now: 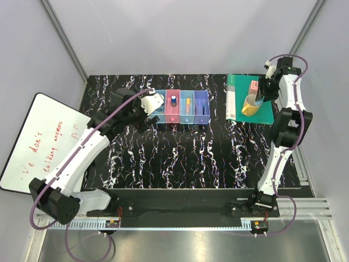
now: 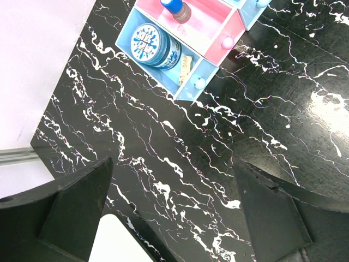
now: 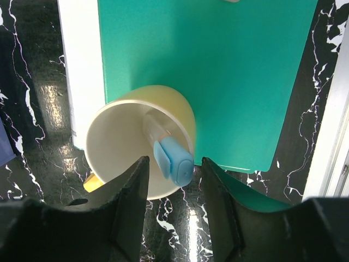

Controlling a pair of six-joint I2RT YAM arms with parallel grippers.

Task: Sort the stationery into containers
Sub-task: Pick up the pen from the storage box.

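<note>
- Four bins point(image 1: 173, 121) stand in a row. The light blue bin point(image 2: 185, 88) holds a round blue jar point(image 2: 155, 46) and a pale clip point(image 2: 185, 64); the pink bin point(image 2: 218, 33) holds a blue cylinder point(image 2: 175, 6).
- One blue-capped pen point(image 3: 173, 161) leans inside the yellow mug point(image 3: 109, 142) on the green book point(image 3: 218, 71), well apart from the bins.
- Right gripper point(image 3: 174, 160): fingers parted on both sides of the cap, not pinching it.
- Left gripper point(image 2: 173, 164): spread wide, holding nothing.
- Step in hand, I judge: taking the pen. Next, close on the cap and lift it straight up, so the mug does not tip.
</note>
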